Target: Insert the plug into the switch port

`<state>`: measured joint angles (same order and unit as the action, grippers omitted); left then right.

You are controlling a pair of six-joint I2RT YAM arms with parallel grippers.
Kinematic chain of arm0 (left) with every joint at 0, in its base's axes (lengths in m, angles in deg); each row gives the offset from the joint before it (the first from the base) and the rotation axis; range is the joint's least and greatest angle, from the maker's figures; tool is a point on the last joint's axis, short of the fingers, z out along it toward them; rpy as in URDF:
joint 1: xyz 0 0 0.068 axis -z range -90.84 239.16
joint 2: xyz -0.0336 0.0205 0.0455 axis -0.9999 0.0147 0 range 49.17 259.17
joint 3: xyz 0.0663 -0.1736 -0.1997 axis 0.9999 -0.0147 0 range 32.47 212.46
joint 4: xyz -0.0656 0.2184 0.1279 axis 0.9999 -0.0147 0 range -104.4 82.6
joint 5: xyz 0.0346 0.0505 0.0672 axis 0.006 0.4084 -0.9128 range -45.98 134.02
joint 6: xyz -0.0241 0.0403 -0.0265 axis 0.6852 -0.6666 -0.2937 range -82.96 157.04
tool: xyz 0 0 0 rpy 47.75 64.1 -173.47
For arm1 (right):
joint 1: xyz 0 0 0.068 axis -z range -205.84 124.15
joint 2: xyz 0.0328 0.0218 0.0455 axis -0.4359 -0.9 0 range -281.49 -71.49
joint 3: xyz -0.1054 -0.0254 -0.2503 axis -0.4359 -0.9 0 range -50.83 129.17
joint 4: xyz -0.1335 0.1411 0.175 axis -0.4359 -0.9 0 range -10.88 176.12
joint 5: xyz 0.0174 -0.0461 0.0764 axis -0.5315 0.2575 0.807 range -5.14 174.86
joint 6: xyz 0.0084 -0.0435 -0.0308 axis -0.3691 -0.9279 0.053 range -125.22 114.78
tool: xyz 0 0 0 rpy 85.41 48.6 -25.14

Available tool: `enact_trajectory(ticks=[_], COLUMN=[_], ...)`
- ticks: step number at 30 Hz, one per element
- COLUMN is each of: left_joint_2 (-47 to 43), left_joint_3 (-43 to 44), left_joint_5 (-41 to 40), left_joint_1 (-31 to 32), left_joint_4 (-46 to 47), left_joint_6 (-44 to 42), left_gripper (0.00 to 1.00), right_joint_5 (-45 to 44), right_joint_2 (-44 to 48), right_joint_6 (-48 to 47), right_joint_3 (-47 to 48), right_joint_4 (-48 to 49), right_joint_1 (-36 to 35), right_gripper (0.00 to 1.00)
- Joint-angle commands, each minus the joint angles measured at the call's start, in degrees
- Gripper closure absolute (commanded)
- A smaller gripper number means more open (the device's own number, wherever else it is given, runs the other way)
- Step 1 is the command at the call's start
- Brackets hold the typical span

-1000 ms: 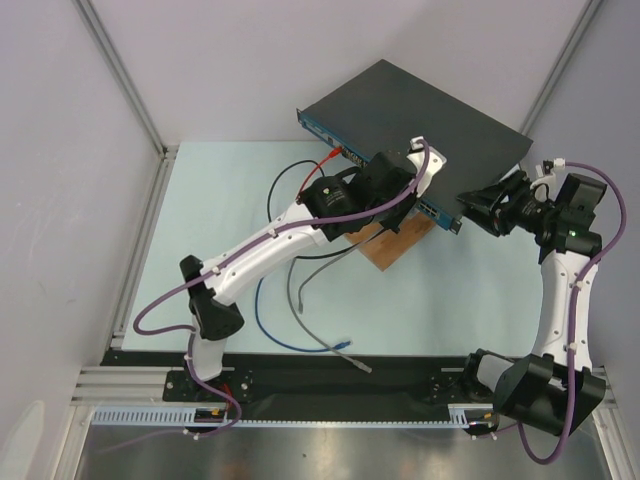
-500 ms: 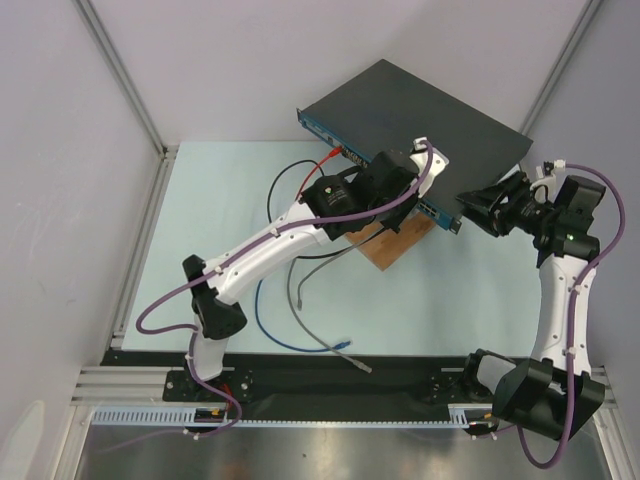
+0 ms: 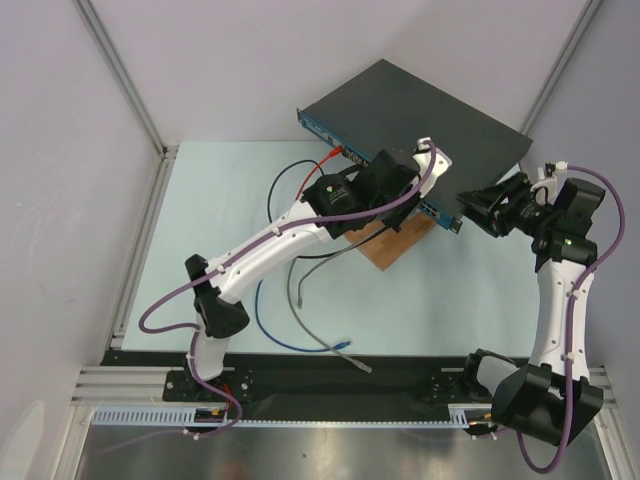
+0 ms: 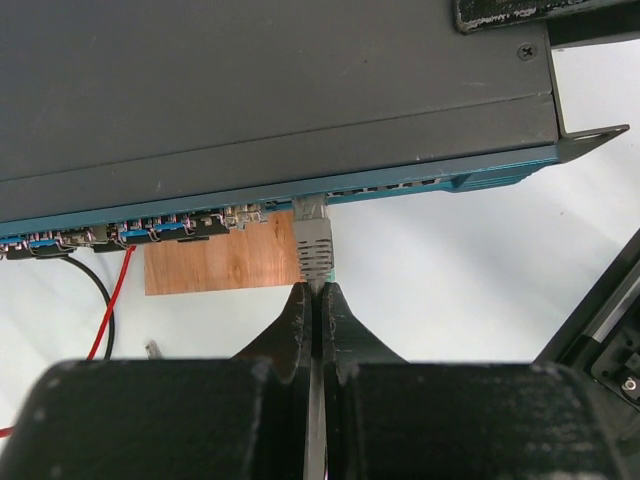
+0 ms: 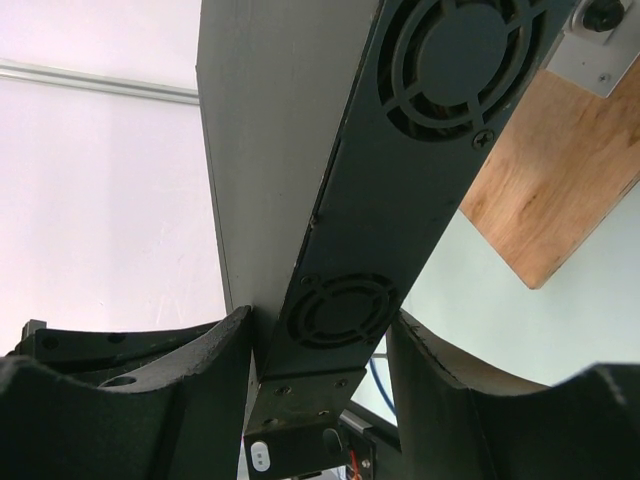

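The switch (image 3: 420, 110) is a flat black box with a blue front strip (image 4: 400, 185) lined with sockets. My left gripper (image 4: 314, 292) is shut on a grey cable just behind its grey plug (image 4: 313, 245). The plug's tip is at a socket in the strip; I cannot tell how deep it sits. In the top view the left gripper (image 3: 400, 185) is at the strip. My right gripper (image 5: 320, 340) clamps the switch's vented right end (image 5: 400, 200), one finger on each face. It also shows in the top view (image 3: 478, 208).
A brown wooden board (image 3: 395, 240) lies under the switch's front edge. Red (image 3: 320, 165) and black cables are plugged in further left. Loose blue (image 3: 270, 320) and grey (image 3: 300, 290) cables trail toward the near edge. Frame posts stand at the back.
The left wrist has edged slightly right along the switch's front. The right gripper keeps its hold on the switch's end.
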<state>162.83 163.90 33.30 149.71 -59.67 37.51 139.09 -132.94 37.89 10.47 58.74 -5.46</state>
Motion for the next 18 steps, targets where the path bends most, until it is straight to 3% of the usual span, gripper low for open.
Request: enact_trajectory(ticks=[1, 11, 18], left_joint_2=[2.87, 3.93, 3.14], left_joint_3=[4.27, 3.83, 3.39], left_joint_5=[-0.09, 4.21, 2.37], left_joint_1=[-2.28, -4.13, -4.57], left_joint_4=[23.79, 29.77, 32.14], left_joint_6=[-1.88, -5.03, -7.94], left_gripper=[1.0, 1.0, 1.0], right_joint_5=[4.39, 4.39, 4.65], right_joint_2=[0.54, 0.98, 0.63], right_joint_6=[-1.8, -1.98, -2.95], right_joint_3=[-1.27, -2.41, -1.88], right_joint_4=[2.24, 2.59, 1.98], right_joint_1=[-5.18, -5.88, -5.79], right_gripper=[1.0, 1.0, 1.0])
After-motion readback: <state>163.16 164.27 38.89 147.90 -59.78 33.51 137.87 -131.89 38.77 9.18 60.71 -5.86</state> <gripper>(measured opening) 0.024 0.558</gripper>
